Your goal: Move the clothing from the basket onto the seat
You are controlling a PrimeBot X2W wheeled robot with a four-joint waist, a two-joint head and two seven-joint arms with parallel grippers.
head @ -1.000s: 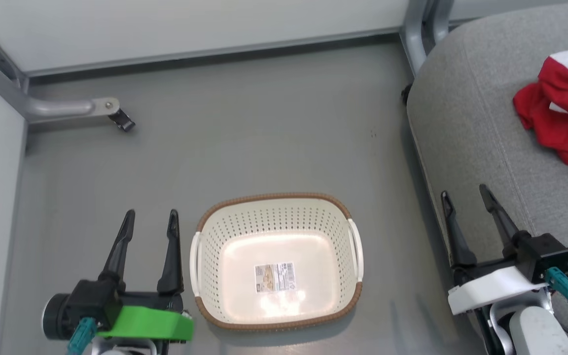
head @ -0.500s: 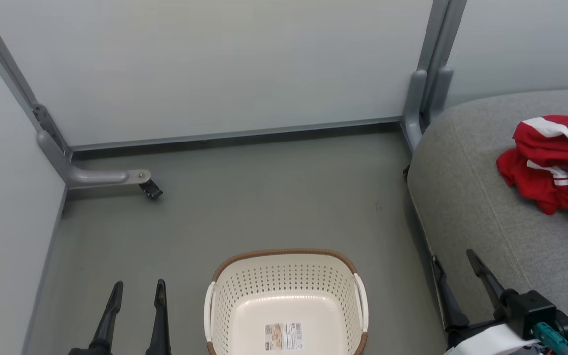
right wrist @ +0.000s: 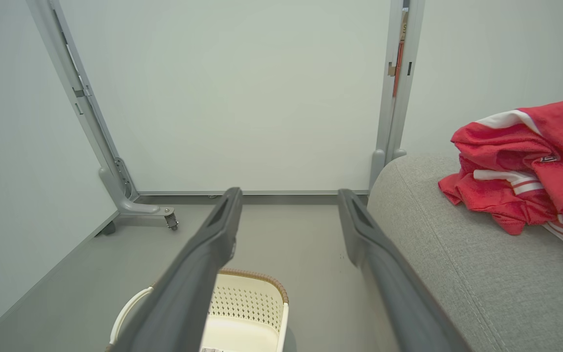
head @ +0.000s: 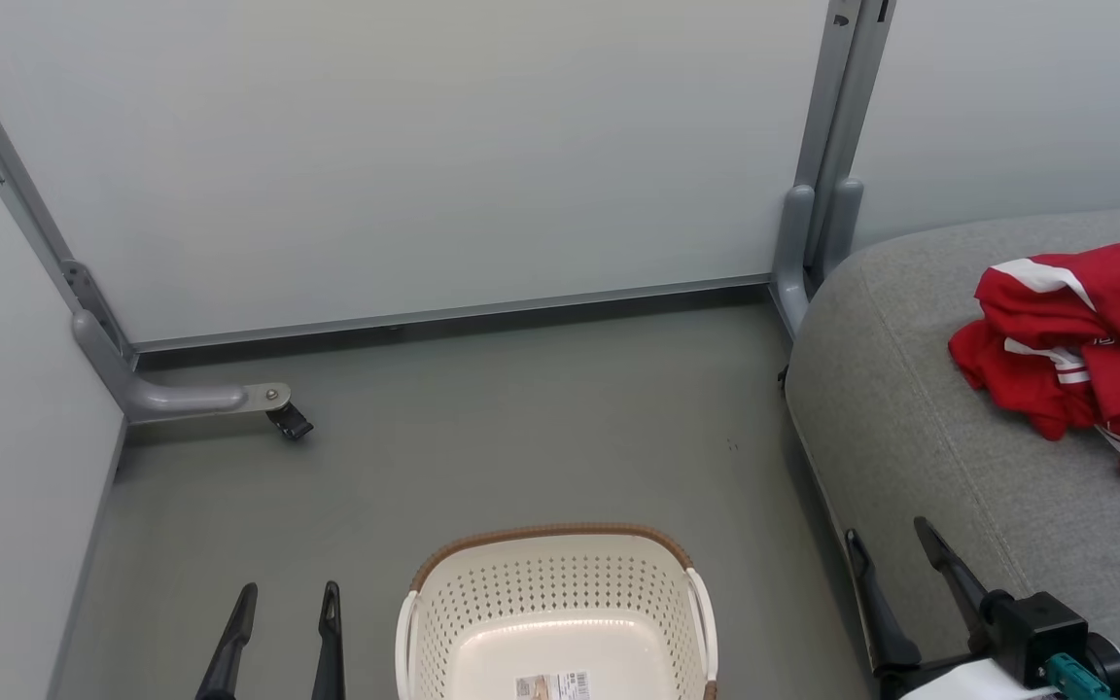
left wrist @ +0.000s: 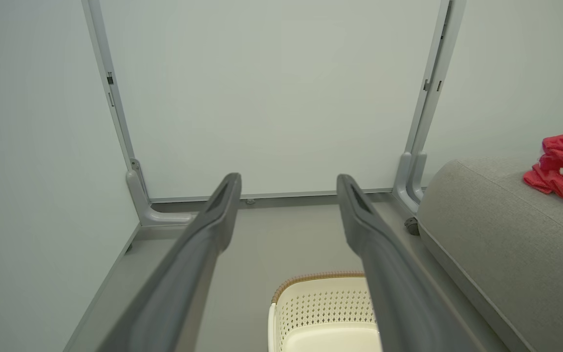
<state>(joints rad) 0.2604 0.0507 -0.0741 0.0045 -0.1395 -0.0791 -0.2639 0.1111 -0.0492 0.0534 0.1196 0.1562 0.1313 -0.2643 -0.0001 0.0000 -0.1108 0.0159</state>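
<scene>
Camera has risen; left gripper [head: 288,588] and right gripper [head: 886,533] gape empty, bare basket [head: 550,533] between them, clothing [head: 1075,350] on seat [head: 910,437] beyond the right: seemingly finished.

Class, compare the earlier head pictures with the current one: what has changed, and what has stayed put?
Both grippers shifted a little and the head camera tilted up, sliding the whole picture down. Nothing was grasped or released. The basket stays empty on the floor, the clothing stays on the seat, and left gripper and right gripper stay open.

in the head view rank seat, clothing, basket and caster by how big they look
1. seat
2. basket and clothing: about alike, and the basket is cut off at the bottom edge
3. caster
</scene>
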